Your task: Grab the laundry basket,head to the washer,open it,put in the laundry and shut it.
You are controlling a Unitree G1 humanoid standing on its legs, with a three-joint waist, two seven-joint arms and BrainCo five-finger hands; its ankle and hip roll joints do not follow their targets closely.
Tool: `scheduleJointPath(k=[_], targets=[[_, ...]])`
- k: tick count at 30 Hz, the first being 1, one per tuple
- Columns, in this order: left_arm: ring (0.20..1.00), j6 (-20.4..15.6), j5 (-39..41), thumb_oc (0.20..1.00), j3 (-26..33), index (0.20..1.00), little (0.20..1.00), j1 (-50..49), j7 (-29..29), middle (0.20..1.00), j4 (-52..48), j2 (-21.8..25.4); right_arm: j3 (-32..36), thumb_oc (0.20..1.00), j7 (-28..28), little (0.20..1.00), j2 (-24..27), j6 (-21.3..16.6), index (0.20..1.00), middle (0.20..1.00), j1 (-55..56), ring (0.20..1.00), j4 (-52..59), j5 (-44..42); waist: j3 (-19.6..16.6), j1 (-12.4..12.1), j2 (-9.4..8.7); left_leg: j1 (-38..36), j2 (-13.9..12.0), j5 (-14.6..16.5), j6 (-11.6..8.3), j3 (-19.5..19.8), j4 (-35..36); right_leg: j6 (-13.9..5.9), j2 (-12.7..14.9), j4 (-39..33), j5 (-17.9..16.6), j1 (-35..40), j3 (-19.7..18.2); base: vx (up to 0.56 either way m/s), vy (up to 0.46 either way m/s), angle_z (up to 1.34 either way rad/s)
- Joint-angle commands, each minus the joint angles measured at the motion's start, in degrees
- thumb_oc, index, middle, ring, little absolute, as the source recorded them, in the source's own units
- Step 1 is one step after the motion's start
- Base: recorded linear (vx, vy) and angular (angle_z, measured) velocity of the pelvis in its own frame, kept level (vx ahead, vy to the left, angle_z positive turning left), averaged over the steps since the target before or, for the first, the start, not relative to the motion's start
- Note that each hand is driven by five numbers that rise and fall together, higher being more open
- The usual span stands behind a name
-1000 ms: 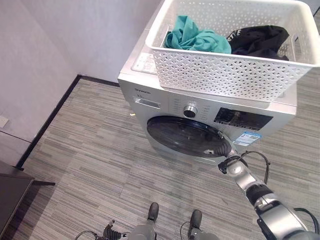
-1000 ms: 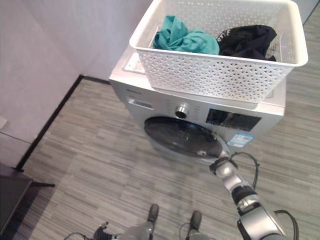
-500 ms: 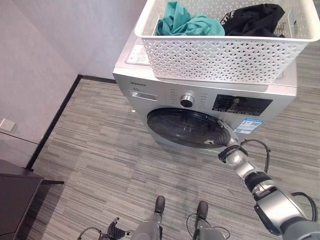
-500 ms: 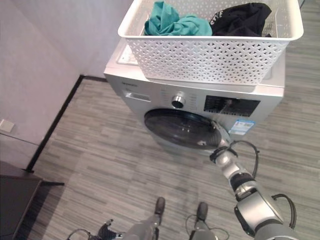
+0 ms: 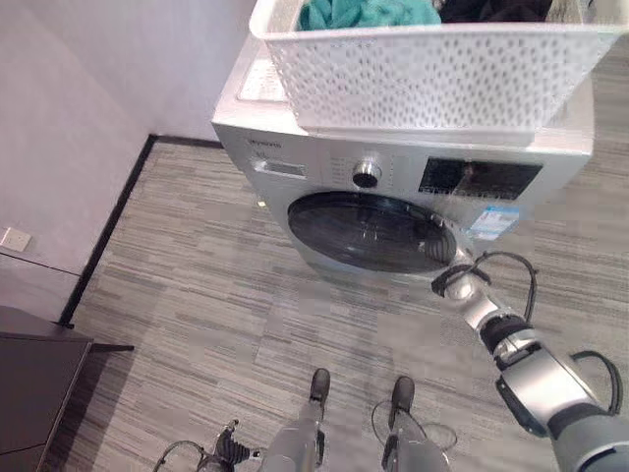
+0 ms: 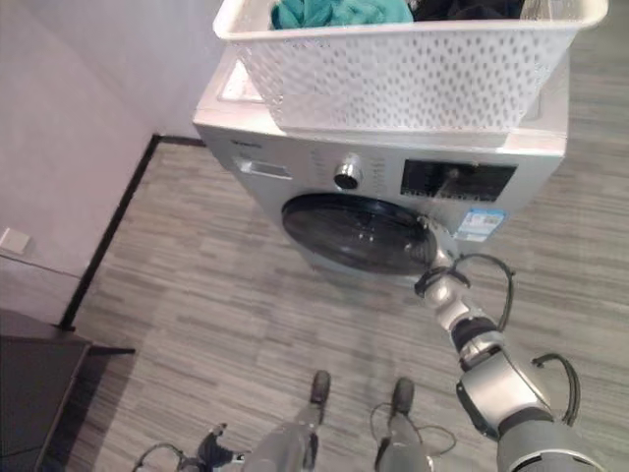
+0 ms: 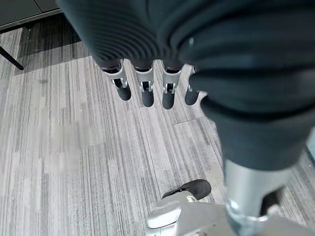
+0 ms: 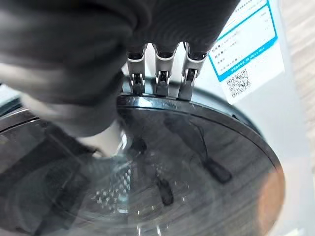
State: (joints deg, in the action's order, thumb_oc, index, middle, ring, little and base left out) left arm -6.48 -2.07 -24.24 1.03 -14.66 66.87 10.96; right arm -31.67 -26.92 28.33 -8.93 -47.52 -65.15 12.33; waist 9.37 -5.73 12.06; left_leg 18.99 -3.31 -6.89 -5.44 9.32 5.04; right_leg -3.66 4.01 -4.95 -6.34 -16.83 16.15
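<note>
Basket (image 5: 432, 74) sits on top of the washer (image 5: 324, 167) – teal shirt (image 5: 369, 12) and black garment (image 6: 462, 8) inside. Right hand (image 8: 157, 73) fingers hooked behind washer door (image 5: 369, 231) rim; left hand (image 7: 147, 83) relaxed, holding nothing.

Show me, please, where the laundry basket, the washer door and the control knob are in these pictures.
laundry basket (image 5: 432, 79): left eye view, on its perforated front wall.
washer door (image 5: 369, 231): left eye view, on the dark glass centre.
control knob (image 6: 346, 177): right eye view, on the knob's silver face.
</note>
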Motion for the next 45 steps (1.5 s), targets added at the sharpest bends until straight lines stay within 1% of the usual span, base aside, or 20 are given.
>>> scheduleJointPath(k=[1,7,13,15,16,18,19,22,24,26,27,28,33,38,39,41,42,43,44,45], targets=[[1.000,-1.5,2.7,1.000,-4.0,1.000,1.000,3.5,-0.2,1.000,-1.0,0.8,-1.2,0.200,3.1,0.200,3.6,4.3,0.200,0.200,-7.9,0.200,-8.0,-0.2,3.7,-5.8,-5.12,-2.2,5.9,2.5,2.51,0.9,0.0,-4.57,5.8,0.0,4.3,3.3,-4.4,-0.04,0.015,-0.05],[1.000,-1.6,3.6,1.000,-5.7,1.000,1.000,4.1,0.0,1.000,-3.3,0.6,-2.2,0.200,1.6,0.200,8.1,5.2,0.200,0.200,-10.7,0.200,-11.6,1.4,5.3,-7.0,-2.72,0.6,6.6,1.3,2.25,1.5,0.0,-4.86,6.5,0.0,3.6,0.7,-4.9,-0.02,0.026,0.03],[1.000,-1.7,4.3,1.000,-5.6,1.000,1.000,5.0,0.0,1.000,-4.3,0.2,-1.7,0.200,1.1,0.200,9.2,5.3,0.200,0.200,-10.4,0.200,-11.2,1.6,6.1,-7.2,-1.20,1.9,7.0,0.7,2.16,1.8,0.0,-5.03,7.0,0.0,3.1,-0.6,-5.3,-0.01,0.026,0.02],[1.000,-1.5,4.3,1.000,-5.2,1.000,1.000,4.9,-0.2,1.000,-3.8,-0.4,-0.9,0.200,1.0,0.200,7.3,5.3,0.200,0.200,-8.8,0.200,-10.8,1.3,6.1,-7.1,-1.13,1.5,7.1,0.8,2.21,2.0,0.0,-4.98,6.9,0.0,3.4,-0.1,-5.4,0.03,0.007,0.45],[1.000,-1.3,4.3,1.000,-4.4,1.000,1.000,4.6,-0.6,1.000,-2.6,-0.9,0.1,0.200,1.8,0.200,3.2,5.4,0.200,0.200,-5.5,0.200,-10.5,0.5,5.8,-6.7,-1.24,0.6,7.1,1.0,2.28,2.0,0.0,-4.91,6.9,0.0,3.6,0.7,-5.4,0.02,0.011,0.25],[1.000,-1.1,4.2,1.000,-3.7,1.000,1.000,4.2,-0.8,1.000,-1.5,-1.3,1.0,0.200,2.0,0.200,0.1,5.5,0.200,0.200,-2.4,0.200,-10.0,-0.1,5.5,-6.2,-1.70,-0.3,7.0,1.4,2.27,2.0,0.0,-4.77,6.7,0.0,4.0,1.7,-5.3,0.03,-0.001,-0.23],[1.000,-0.9,3.9,1.000,-3.2,1.000,1.000,3.9,-1.0,1.000,-0.6,-1.6,2.2,0.200,2.4,0.200,-2.8,5.5,0.200,0.200,0.6,0.200,-10.0,-1.1,4.8,-5.9,-2.19,-1.5,6.9,1.8,2.29,2.1,0.0,-4.66,6.6,0.0,4.3,3.0,-4.9,0.04,-0.017,0.02],[1.000,-0.7,3.8,1.000,-1.9,1.000,1.000,3.5,-1.2,1.000,-0.1,-1.9,3.9,0.200,2.7,0.200,-6.6,5.3,0.200,0.200,6.1,0.200,-9.9,-1.9,3.4,-5.7,-3.27,-3.5,6.6,2.5,2.38,2.1,0.0,-4.51,6.5,0.0,5.1,5.5,-4.1,0.04,-0.025,0.03],[1.000,-0.7,3.6,1.000,-1.7,1.000,1.000,3.1,-1.1,1.000,0.0,-1.8,3.9,0.200,3.0,0.200,-7.1,5.4,0.200,0.200,7.4,0.200,-9.7,-1.9,3.1,-5.7,-3.50,-4.1,6.5,2.8,2.45,2.1,0.0,-4.49,6.6,0.0,5.4,6.3,-3.8,0.03,-0.008,0.23],[1.000,-0.8,2.7,1.000,-0.8,1.000,1.000,2.0,-0.8,1.000,-0.7,-1.7,4.3,0.200,4.5,0.200,-11.4,5.2,0.200,0.200,15.1,0.200,-9.2,-1.6,1.0,-5.5,-4.82,-7.5,6.3,3.9,3.07,2.0,0.0,-4.37,6.5,0.0,6.3,9.8,-2.9,0.06,0.011,0.42],[1.000,-0.9,2.2,1.000,-0.1,1.000,1.000,1.2,-0.6,1.000,-1.1,-1.3,3.9,0.401,5.5,0.401,-12.8,4.9,0.401,0.401,17.6,0.401,-8.3,-1.3,0.0,-5.4,-5.40,-9.0,6.3,4.5,3.34,1.7,-0.1,-4.37,6.4,0.0,6.7,11.3,-2.9,0.04,0.028,0.36],[1.000,-0.9,2.2,1.000,0.3,1.000,1.000,0.8,-0.5,1.000,-1.1,-1.1,3.9,1.000,6.1,1.000,-13.4,4.9,1.000,1.000,18.9,1.000,-8.2,-1.1,-0.4,-5.4,-5.64,-9.6,6.2,4.8,3.41,1.5,-0.2,-4.34,6.4,0.0,6.8,11.9,-3.0,0.05,0.026,0.20],[1.000,-1.3,1.5,1.000,0.9,1.000,1.000,-0.8,-0.1,1.000,-3.0,-0.1,2.7,1.000,7.9,1.000,-16.0,4.8,1.000,1.000,23.2,1.000,-8.2,-0.1,-2.2,-5.3,-6.39,-12.2,6.3,5.9,3.70,1.4,-0.7,-4.26,6.3,0.0,7.7,14.9,-2.7,0.05,0.014,0.01],[1.000,-2.5,2.8,1.000,3.0,1.000,1.000,-6.1,1.4,1.000,-16.7,4.5,1.0,1.000,10.0,1.000,-16.9,3.7,1.000,1.000,28.0,1.000,-4.3,1.6,-4.3,-5.4,-6.87,-14.9,6.1,6.9,3.99,1.0,-1.2,-4.40,6.3,0.0,8.3,17.9,-2.4,0.04,0.016,0.02],[1.000,-2.4,2.8,1.000,3.0,1.000,1.000,-6.3,1.5,1.000,-16.9,4.6,1.0,1.000,10.0,1.000,-16.9,3.7,1.000,1.000,28.1,1.000,-4.3,1.6,-4.4,-5.4,-6.91,-15.0,6.1,6.9,3.99,1.0,-1.1,-4.41,6.3,0.0,8.4,17.9,-2.3,0.02,0.005,0.07],[1.000,-2.8,1.9,1.000,5.0,1.000,1.000,-9.8,2.6,1.000,-30.6,9.5,0.4,1.000,10.9,1.000,-17.2,3.4,1.000,1.000,29.9,1.000,-2.0,2.6,-5.4,-5.7,-7.03,-15.7,6.0,7.0,3.96,1.0,-1.0,-4.57,6.4,0.0,8.5,18.8,-2.0,0.00,0.004,0.02],[1.000,-2.9,1.5,1.000,8.1,1.000,1.000,-12.8,3.8,1.000,-41.2,13.1,0.6,1.000,11.7,1.000,-17.5,3.1,1.000,1.000,31.1,1.000,-0.9,2.7,-6.0,-5.9,-7.13,-16.1,5.8,7.1,3.94,0.9,-0.9,-4.68,6.4,0.0,8.6,19.1,-1.9,0.00,0.000,0.00],[1.000,-2.8,1.5,1.000,8.1,1.000,1.000,-12.8,3.8,1.000,-41.3,13.1,0.5,1.000,11.7,1.000,-17.5,3.1,1.000,1.000,31.1,1.000,-0.9,2.7,-6.1,-5.9,-7.16,-16.1,5.8,7.1,3.95,0.9,-0.9,-4.68,6.4,0.0,8.6,19.1,-1.9,0.00,0.000,0.00],[1.000,-3.6,2.4,1.000,12.0,1.000,1.000,-15.0,4.5,1.000,-48.9,15.4,1.2,1.000,13.6,1.000,-18.0,2.3,1.000,1.000,32.1,1.000,0.3,0.7,-6.5,-6.0,-7.24,-16.4,5.7,7.1,3.92,0.8,-0.8,-4.67,6.4,0.0,8.5,19.3,-2.0,0.00,0.000,0.00],[1.000,-3.6,2.7,1.000,13.9,1.000,1.000,-15.8,4.9,1.000,-51.9,16.3,0.5,1.000,14.8,1.000,-18.4,2.0,1.000,1.000,32.4,1.000,0.9,0.4,-6.7,-6.1,-7.42,-16.6,5.7,7.1,3.92,0.8,-0.8,-4.66,6.4,0.0,8.5,19.3,-2.0,0.00,0.000,0.00]])
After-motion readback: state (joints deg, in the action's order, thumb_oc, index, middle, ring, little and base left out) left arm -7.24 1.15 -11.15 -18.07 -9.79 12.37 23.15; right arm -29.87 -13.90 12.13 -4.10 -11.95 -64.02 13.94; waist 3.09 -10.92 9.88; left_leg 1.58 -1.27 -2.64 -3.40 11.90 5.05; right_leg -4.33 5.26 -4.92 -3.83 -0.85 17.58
